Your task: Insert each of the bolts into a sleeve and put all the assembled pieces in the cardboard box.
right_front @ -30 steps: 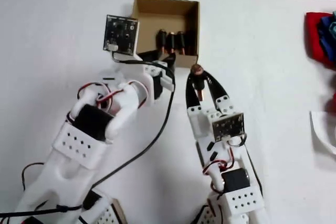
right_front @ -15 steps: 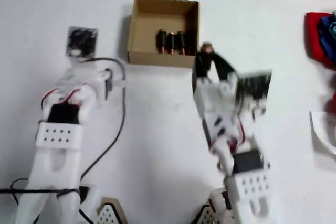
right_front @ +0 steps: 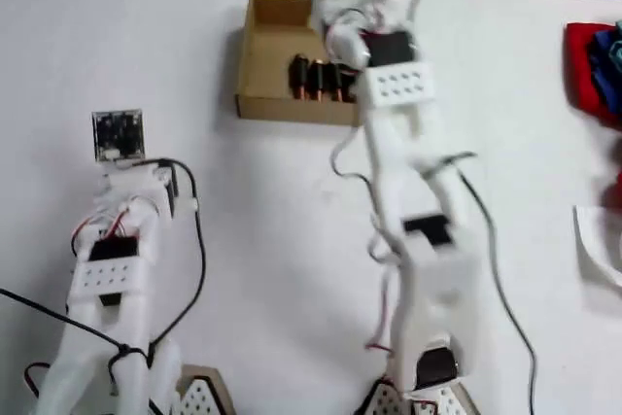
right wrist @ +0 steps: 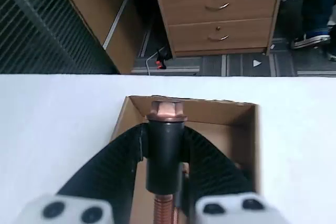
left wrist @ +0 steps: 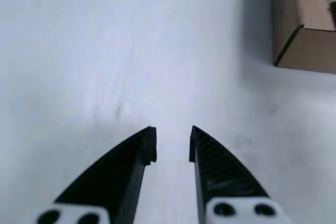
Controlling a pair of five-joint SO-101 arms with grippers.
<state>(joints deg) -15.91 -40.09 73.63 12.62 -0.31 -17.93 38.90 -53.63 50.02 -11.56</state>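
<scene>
My right gripper [right wrist: 164, 129] is shut on an assembled piece: a black sleeve [right wrist: 164, 156] with a copper bolt through it, its hex head [right wrist: 167, 109] up. It hangs above the open cardboard box [right wrist: 226, 116]. In the high view the right arm [right_front: 394, 80] stretches over the box [right_front: 267, 55], where three assembled pieces [right_front: 316, 78] lie side by side. My left gripper [left wrist: 172, 142] is open with nothing between its fingers, low over bare table, with a corner of the box [left wrist: 304, 30] off to one side. The left arm [right_front: 112, 259] sits back at the table's left.
Red and blue cloth [right_front: 595, 55] lies at the table's right edge, with a white object [right_front: 598, 240] below it. A wooden drawer unit [right wrist: 220, 9] stands on the floor beyond the table's far edge. The white table [right_front: 262, 240] between the arms is bare.
The right arm has stretched forward from in front of the box to above it, carrying the assembled piece. The left arm has drawn back and to the left, away from the box.
</scene>
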